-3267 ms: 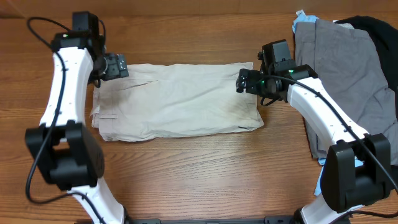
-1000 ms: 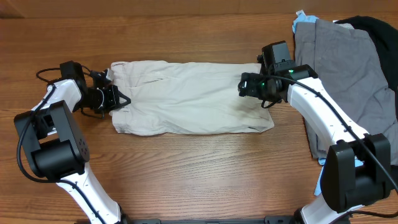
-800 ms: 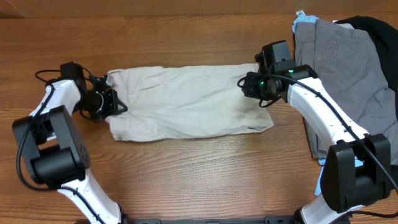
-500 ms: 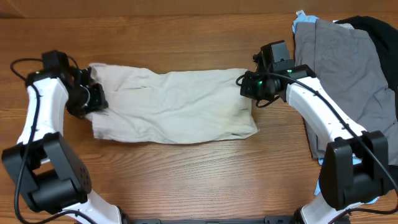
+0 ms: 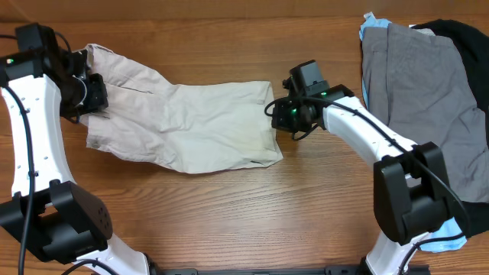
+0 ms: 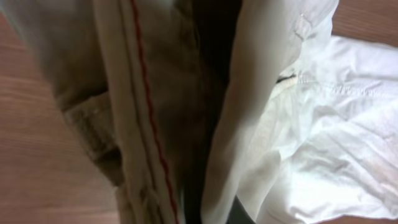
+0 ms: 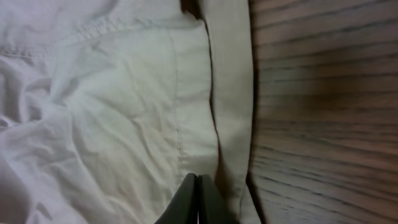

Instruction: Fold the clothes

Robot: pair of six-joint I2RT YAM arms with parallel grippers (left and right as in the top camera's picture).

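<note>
The white left arm's black two-finger left gripper [image 5: 92, 95] sits at the left end of the pair of crumpled light beige cotton shorts [image 5: 191, 126] and is clamped on that end, with the cloth bunched and raised around it. In the left wrist view the shorts [image 6: 298, 124] fill nearly the whole picture. A folded waistband with a thin red line of stitching [image 6: 143, 112] runs top to bottom, and a beige belt loop [image 6: 93, 124] lies just left of it. The fingers themselves are hidden by cloth there.

The shorts lie across the brown wooden table [image 5: 229, 221], spreading from the raised left end down to a flatter right end.

At the middle of the shorts' right edge is the black right gripper [image 5: 276, 116]. In the right wrist view its dark fingertips [image 7: 189, 202] are pressed together directly over the stitched hem [image 7: 230, 93] at the shorts' right edge, with bare wood just to the right of the hem. Whether any cloth is pinched between them cannot be told.

Well right of the shorts is a pile of other garments. A flat grey cloth [image 5: 428, 84] lies on top, a light blue piece [image 5: 372, 27] peeks out at its upper left, and a black one [image 5: 458, 34] is at its upper right.
</note>
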